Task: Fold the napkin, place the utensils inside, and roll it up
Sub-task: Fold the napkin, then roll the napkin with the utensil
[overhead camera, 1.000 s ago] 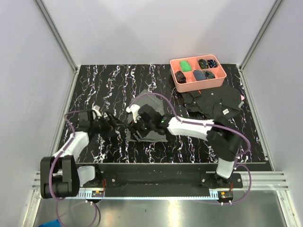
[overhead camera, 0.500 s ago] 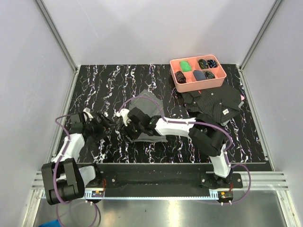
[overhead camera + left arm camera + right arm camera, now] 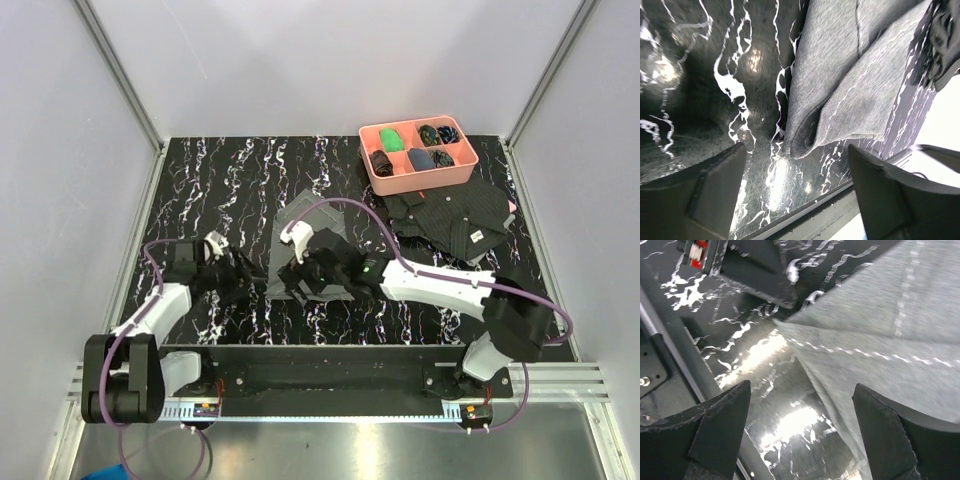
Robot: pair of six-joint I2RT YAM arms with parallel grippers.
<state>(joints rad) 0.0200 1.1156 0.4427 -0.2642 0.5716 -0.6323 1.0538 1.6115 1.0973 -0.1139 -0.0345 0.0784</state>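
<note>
Napkin [image 3: 312, 212] lies folded on the table [image 3: 200, 190], its near corner between the two arms. Left gripper [image 3: 796, 196] and right gripper [image 3: 800, 435] hang low beside it, jaws wide and empty, seemingly poised to take an edge for folding. No utensils show.

No text, number, brand or sign can be read in any view. The white tag [image 3: 474, 237] on the black cloth [image 3: 445, 212] may carry print, but it is too small to make out.
</note>
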